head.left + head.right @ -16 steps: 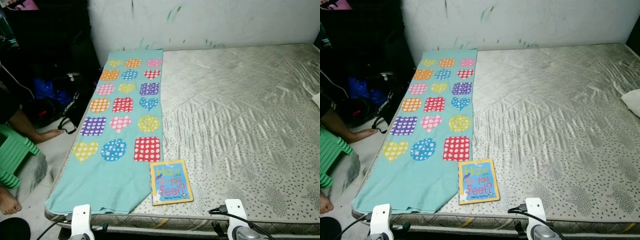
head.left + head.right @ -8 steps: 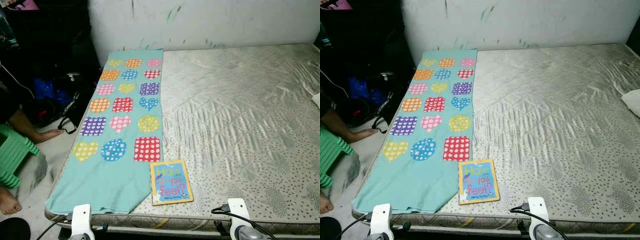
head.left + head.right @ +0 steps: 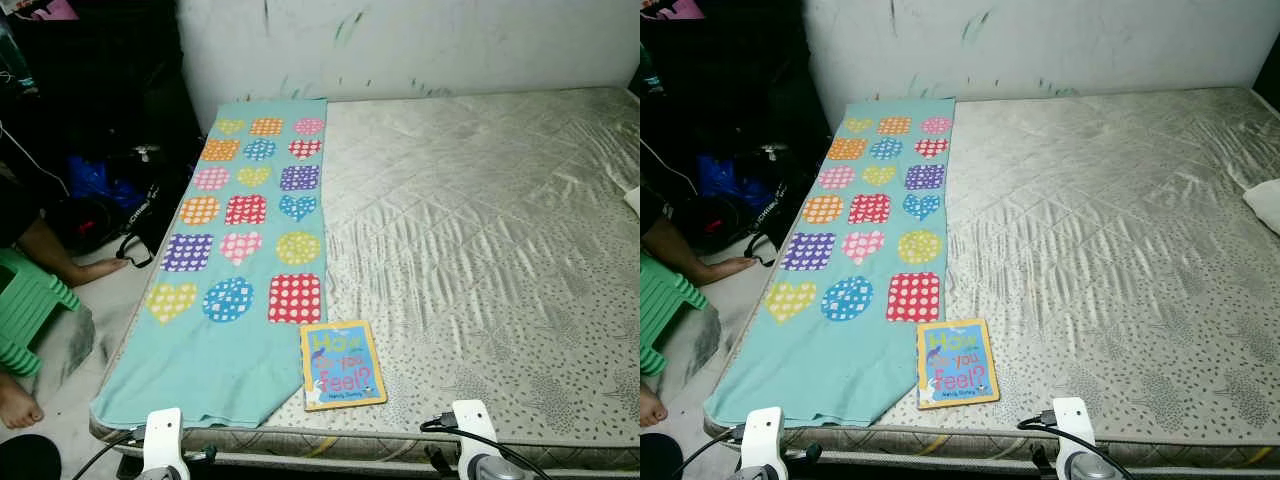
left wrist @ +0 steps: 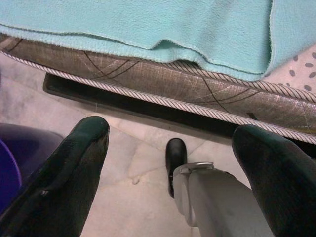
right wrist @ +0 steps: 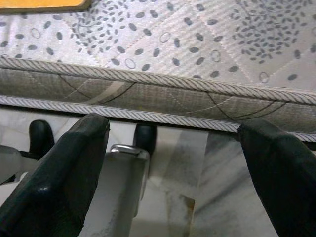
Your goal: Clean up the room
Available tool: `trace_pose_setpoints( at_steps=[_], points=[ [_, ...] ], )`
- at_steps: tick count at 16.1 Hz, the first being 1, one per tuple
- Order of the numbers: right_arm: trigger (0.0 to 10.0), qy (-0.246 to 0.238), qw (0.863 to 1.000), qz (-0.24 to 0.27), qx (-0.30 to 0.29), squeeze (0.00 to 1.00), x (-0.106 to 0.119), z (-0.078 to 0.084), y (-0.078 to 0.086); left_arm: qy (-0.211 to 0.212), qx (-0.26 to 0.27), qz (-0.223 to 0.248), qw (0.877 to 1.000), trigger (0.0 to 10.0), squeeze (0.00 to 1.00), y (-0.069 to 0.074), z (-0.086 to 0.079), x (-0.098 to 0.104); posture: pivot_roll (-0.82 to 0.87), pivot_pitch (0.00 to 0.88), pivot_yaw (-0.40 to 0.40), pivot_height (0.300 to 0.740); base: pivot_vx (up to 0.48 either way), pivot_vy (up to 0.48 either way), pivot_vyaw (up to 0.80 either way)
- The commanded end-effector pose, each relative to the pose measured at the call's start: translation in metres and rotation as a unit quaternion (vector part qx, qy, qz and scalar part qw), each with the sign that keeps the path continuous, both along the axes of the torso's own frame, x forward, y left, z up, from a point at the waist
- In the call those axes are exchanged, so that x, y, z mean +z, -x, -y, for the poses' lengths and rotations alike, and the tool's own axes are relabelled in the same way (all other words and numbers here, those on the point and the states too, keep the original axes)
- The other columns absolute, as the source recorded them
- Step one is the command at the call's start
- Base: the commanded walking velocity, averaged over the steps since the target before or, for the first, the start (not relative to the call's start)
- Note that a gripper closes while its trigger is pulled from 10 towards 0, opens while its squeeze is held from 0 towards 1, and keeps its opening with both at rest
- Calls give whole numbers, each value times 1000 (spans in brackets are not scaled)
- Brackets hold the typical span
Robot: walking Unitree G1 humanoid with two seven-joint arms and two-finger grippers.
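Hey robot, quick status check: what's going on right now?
Left end effector and right end effector open, low at mattress edge. Book on mattress beside teal blanket. Person's hand on floor, left.

Green stool (image 3: 25, 310), seated person's foot (image 3: 15, 405)

Book (image 3: 342, 365) flat, beside teal blanket (image 3: 240, 260)

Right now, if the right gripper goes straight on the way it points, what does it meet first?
Probably the piped side edge of the mattress. The right gripper hangs open over the floor and points at that edge, just below the quilted top. Depth is unclear, so this is a guess.
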State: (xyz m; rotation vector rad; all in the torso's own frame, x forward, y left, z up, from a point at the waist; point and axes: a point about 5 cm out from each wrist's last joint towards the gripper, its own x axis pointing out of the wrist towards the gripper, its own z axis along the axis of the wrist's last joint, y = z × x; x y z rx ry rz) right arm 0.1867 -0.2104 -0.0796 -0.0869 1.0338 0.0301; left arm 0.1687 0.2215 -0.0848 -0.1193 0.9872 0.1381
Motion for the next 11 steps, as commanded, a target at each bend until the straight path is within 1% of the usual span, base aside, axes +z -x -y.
trace_pose_setpoints(
  at_steps=[1, 11],
  points=[
    [10000, -6, 1000, -5, 11, 0, -1, -5, 1, -4, -4, -2, 1000, 10000, 0, 0, -2, 0, -90, 0, 90, 740, 0, 0, 0],
    [10000, -12, 1000, -7, 17, 0, -2, -6, 3, -5, -8, 7, 1000, 10000, 0, -3, -1, 2, -99, 0, 96, 740, 0, 0, 0]
  ],
)
